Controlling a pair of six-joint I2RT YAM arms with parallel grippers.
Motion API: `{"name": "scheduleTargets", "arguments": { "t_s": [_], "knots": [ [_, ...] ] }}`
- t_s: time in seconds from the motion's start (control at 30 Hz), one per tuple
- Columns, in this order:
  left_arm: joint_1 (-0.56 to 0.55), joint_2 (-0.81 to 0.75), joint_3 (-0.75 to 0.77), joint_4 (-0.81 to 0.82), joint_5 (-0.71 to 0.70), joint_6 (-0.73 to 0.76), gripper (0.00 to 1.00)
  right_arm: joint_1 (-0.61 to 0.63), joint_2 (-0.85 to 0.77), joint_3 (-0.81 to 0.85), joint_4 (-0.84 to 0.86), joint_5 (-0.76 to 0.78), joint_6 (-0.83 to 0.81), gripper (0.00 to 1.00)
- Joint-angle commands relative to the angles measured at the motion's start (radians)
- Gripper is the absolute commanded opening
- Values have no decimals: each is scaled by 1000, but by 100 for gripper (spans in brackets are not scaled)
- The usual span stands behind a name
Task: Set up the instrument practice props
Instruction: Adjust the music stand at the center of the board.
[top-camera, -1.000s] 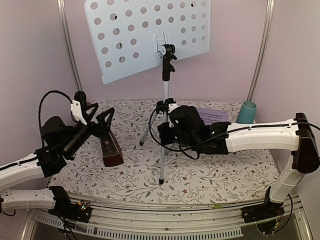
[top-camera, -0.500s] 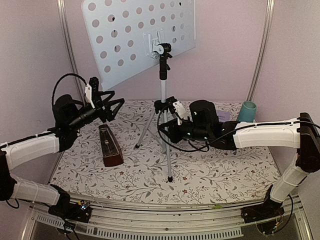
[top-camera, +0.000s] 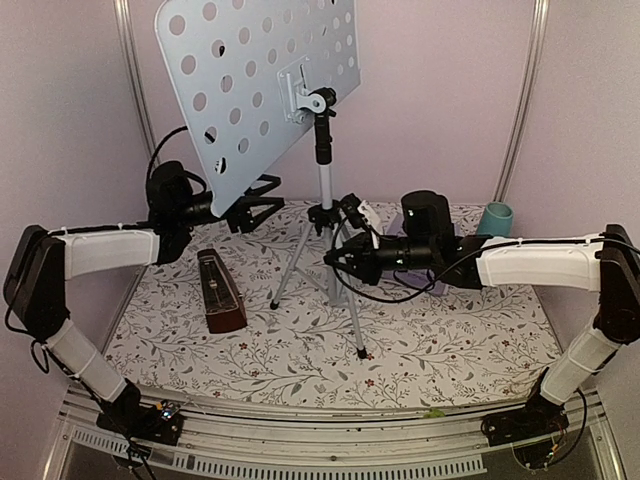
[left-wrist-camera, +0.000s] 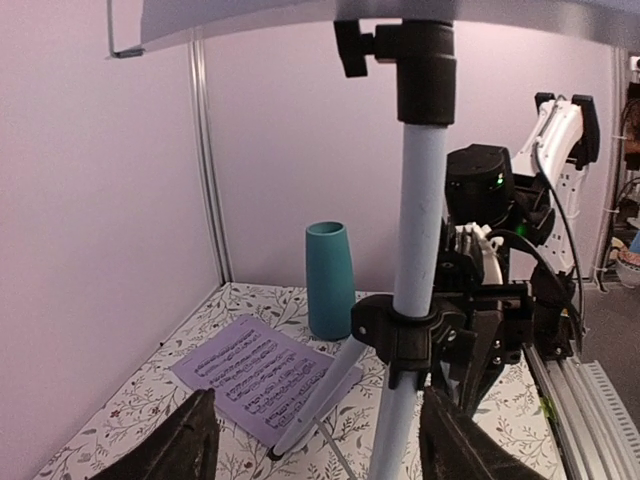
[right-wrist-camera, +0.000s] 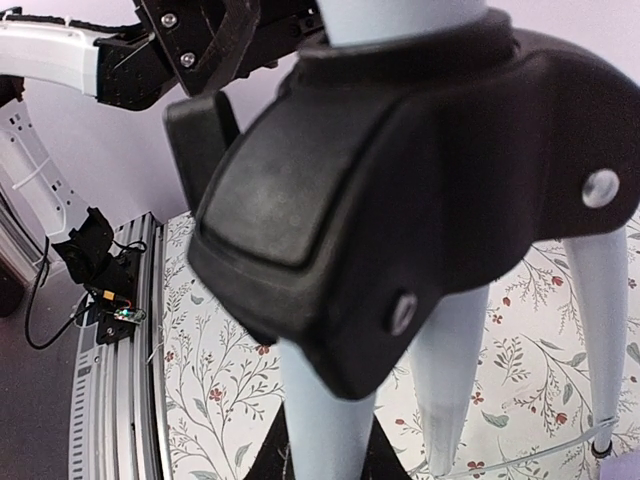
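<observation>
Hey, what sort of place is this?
Probably a robot test booth staged as a music practice corner, not a real room: a left arm and right arm bolted along a floral-covered table, plain lilac walls, and a music stand, metronome and sheet music set out.

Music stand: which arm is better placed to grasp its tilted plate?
Left, probably: the left end effector is open near the music stand's lower plate edge; the right end effector is shut on one of its legs.
</observation>
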Motion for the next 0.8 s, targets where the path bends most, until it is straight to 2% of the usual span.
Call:
{"name": "scheduleTargets", "arguments": {
  "t_s": [0.0,0.2,0.3,0.77],
  "knots": [
    [-37,45,102,-141,82,98,67,-37,16,-5,35,-91,-180,0],
    [-55,78,142,-352,51,221,58,-67,52,15,32,-146,-224,0],
    [-78,89,144,-453,-13,287,54,-74,64,25,31,-164,-252,0],
    [-139,86,122,-542,-75,319,47,-114,106,41,26,-169,-290,0]
  ]
}}
